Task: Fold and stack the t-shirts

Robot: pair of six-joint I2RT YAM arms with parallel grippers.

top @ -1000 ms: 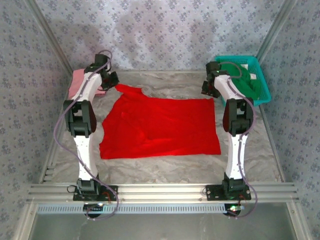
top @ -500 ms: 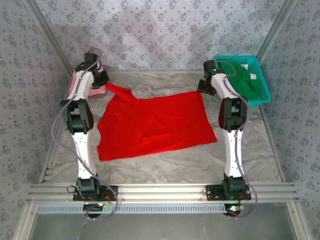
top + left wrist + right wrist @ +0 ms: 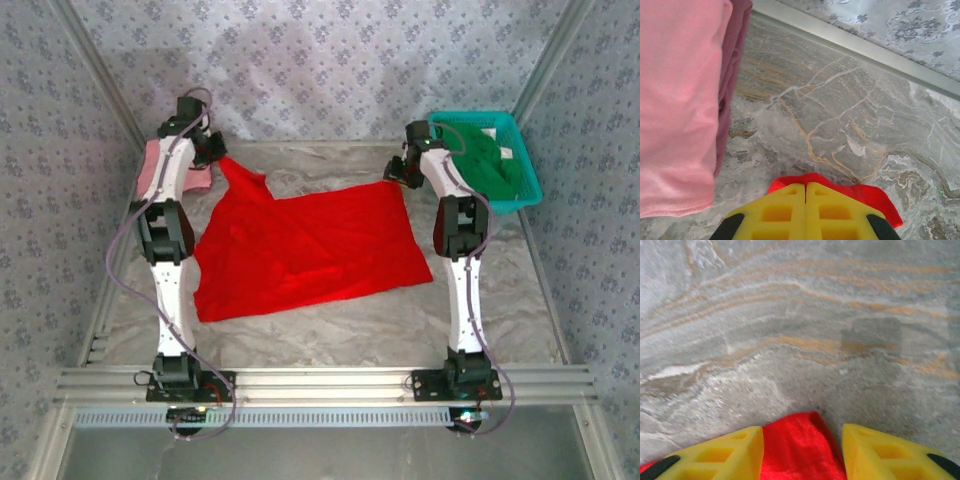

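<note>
The bright red t-shirt (image 3: 305,250) lies spread across the middle of the marble table, skewed, with its far left corner pulled up. My left gripper (image 3: 212,152) is shut on that corner; red cloth (image 3: 870,196) pokes out past the closed yellow fingertips (image 3: 790,192). My right gripper (image 3: 393,172) hangs at the shirt's far right corner. Its jaws stand apart, and a fold of red cloth (image 3: 800,450) lies between them. The folded pale pink t-shirt (image 3: 160,165) sits at the far left, just left of my left gripper (image 3: 806,186). The dark green t-shirt (image 3: 490,165) lies in the basket.
A teal mesh basket (image 3: 530,185) stands at the far right corner, beside the right arm. Patterned walls and metal frame rails close in the table on three sides. Bare marble table (image 3: 330,325) shows between the red shirt and the arm bases.
The red shirt has been dragged left and away from me, and now lies skewed. My left gripper has raised its corner. My right gripper moved over the far right corner, its jaws still apart.
</note>
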